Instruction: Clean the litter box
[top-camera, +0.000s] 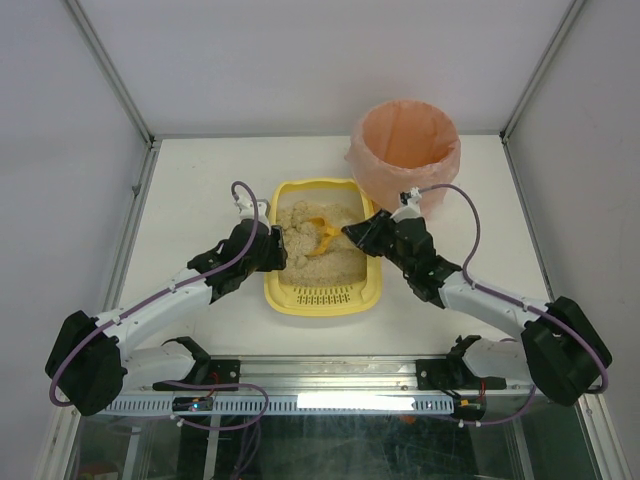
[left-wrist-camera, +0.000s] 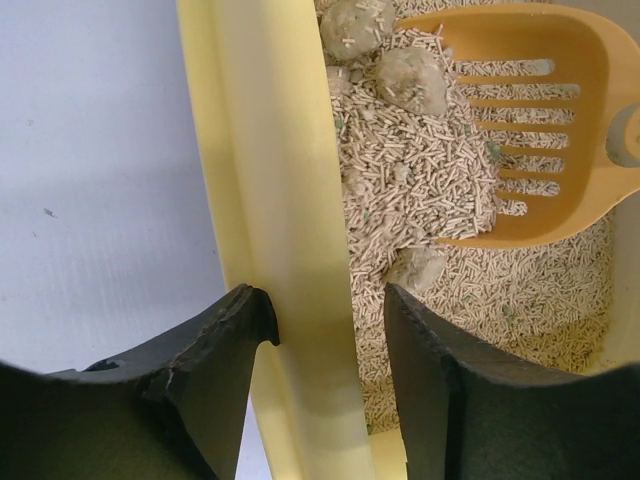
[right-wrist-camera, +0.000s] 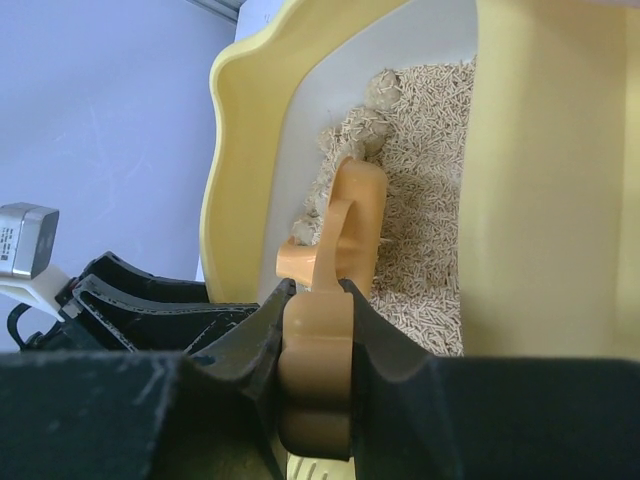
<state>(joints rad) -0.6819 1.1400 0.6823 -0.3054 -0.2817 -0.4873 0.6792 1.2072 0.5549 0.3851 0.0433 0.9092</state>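
Observation:
The pale-yellow litter box (top-camera: 272, 290) lies mid-table with beige pellet litter (top-camera: 300, 225) and its slotted grate at the near end. My left gripper (top-camera: 283, 250) straddles the box's left rim (left-wrist-camera: 290, 200), one finger (left-wrist-camera: 215, 350) outside and one finger (left-wrist-camera: 440, 380) inside, half open around the wall. My right gripper (top-camera: 352, 232) is shut on the handle of the orange slotted scoop (top-camera: 322, 238); the handle (right-wrist-camera: 318, 370) sits between the jaws. The scoop blade (left-wrist-camera: 540, 120) rests on the litter. Grey clumps (left-wrist-camera: 410, 80) lie beside it.
A round bin with a pink-orange bag (top-camera: 405, 140) stands right behind the box's far right corner. White walls and metal posts enclose the table on three sides. The left gripper (right-wrist-camera: 130, 300) shows dark in the right wrist view, outside the box's left wall.

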